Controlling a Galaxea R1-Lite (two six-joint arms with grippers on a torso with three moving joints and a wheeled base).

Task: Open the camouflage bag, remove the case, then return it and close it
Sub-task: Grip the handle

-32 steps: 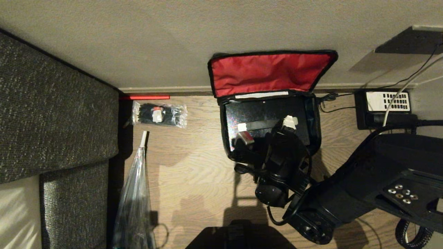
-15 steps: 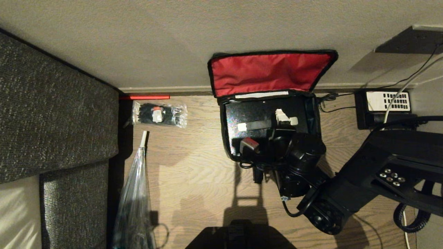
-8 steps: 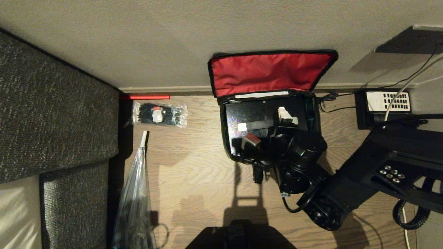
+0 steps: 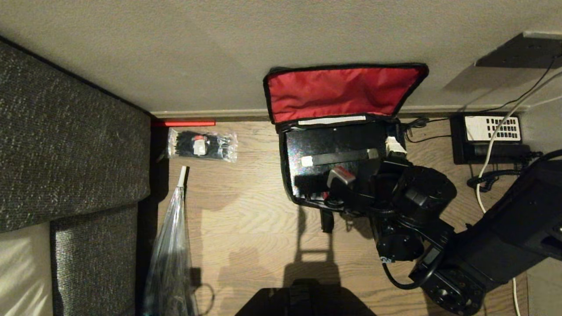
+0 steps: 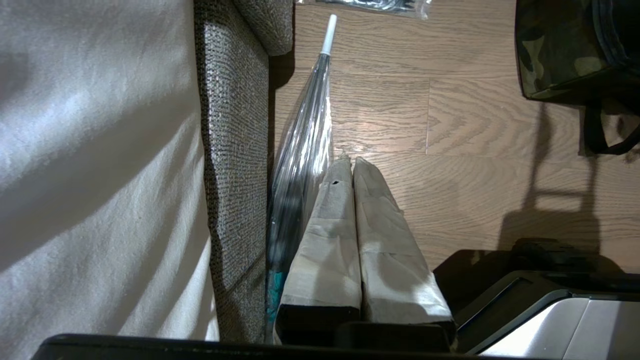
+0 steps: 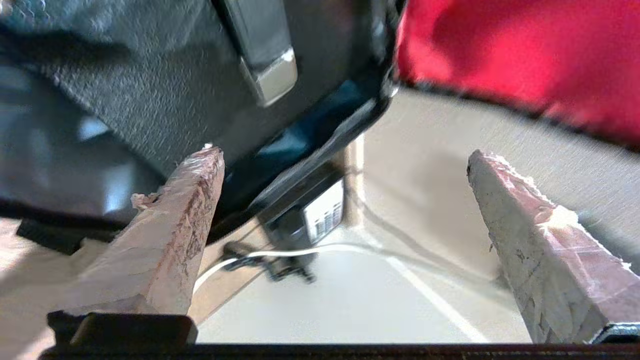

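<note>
The right tool (image 4: 368,162) hangs over the right end of the open camouflage bag (image 4: 287,175), its 2 taped fingers (image 6: 185,220) spread wide with nothing between them. In the head view one fingertip shows at the bag's right rim and the other over the case's near edge. The case (image 4: 325,140) sits inside the bag, black, with a grey strap across its top and a shiny speckled patch near its left end. The bag's lid (image 4: 342,92) stands back against the wall, red lining facing out. The bag rests on the wooden floor (image 4: 246,210) close to the baseboard. Just right of it lies a black box with a white slotted top and trailing cords. Well to the left, near a grey sofa (image 4: 70,131), lies a clear packet of black ties (image 4: 202,145), with a clear folded umbrella (image 4: 171,245) beside the sofa. The left tool (image 5: 355,240) is parked low by the sofa, its 2 fingers pressed together.
</note>
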